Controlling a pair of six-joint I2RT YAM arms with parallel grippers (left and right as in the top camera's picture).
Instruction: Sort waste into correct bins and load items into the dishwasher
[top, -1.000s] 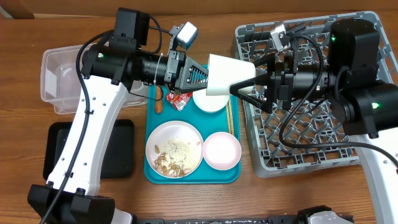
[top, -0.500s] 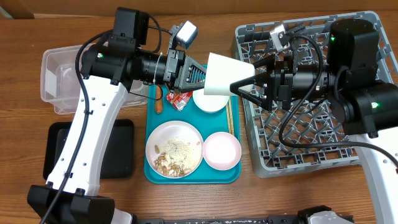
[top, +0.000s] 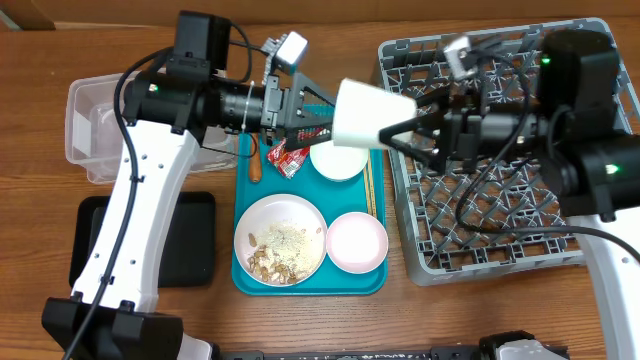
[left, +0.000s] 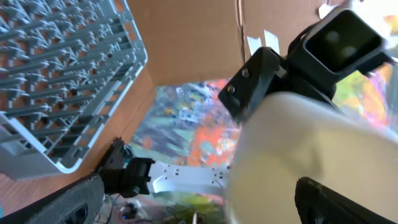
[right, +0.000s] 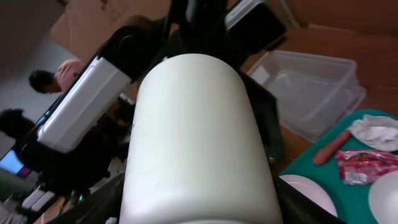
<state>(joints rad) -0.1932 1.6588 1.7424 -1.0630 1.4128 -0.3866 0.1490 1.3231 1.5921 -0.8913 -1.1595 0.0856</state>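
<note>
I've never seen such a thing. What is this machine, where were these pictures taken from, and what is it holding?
Two robot arms stand at a table, each ending in a two-finger gripper. One picture looks down from above; the other two come from cameras on the wrists. The right gripper is clamped on a white cup; the left gripper is open at its wide end. Below lies a teal tray with a plate of rice, a white bowl, a pink bowl, chopsticks, a red wrapper and an orange stick. A grey rack sits on the right, a clear tub and black tray on the left.
</note>
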